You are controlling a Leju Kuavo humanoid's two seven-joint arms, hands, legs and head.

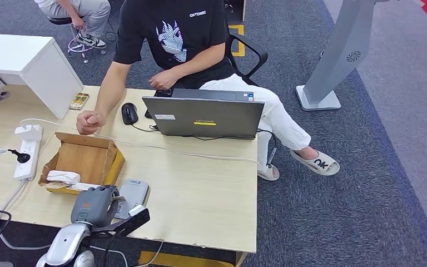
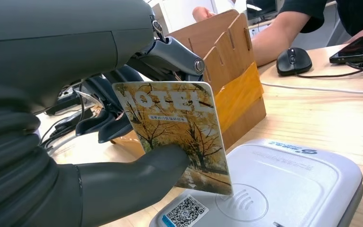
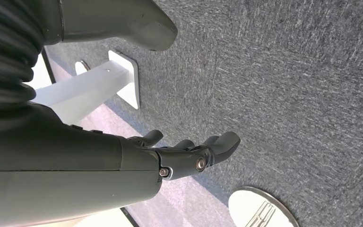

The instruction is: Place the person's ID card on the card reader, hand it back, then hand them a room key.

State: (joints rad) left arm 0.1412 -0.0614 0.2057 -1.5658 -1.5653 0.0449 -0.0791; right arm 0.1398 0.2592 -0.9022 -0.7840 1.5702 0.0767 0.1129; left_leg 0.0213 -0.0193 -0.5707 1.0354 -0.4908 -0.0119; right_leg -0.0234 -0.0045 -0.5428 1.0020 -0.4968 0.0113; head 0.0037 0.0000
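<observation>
The left hand grips a room key card printed with an autumn-tree picture and the word MOTEL, the thumb pressed on its face and darker fingers behind it. The card stands nearly upright, its lower corner just above the white card reader; whether it touches the reader cannot be told. The reader lies on the wooden table, just beside an open cardboard box. A person sits behind a laptop, one fist resting near the box. The right hand hangs over grey carpet, fingers loosely apart, holding nothing.
</observation>
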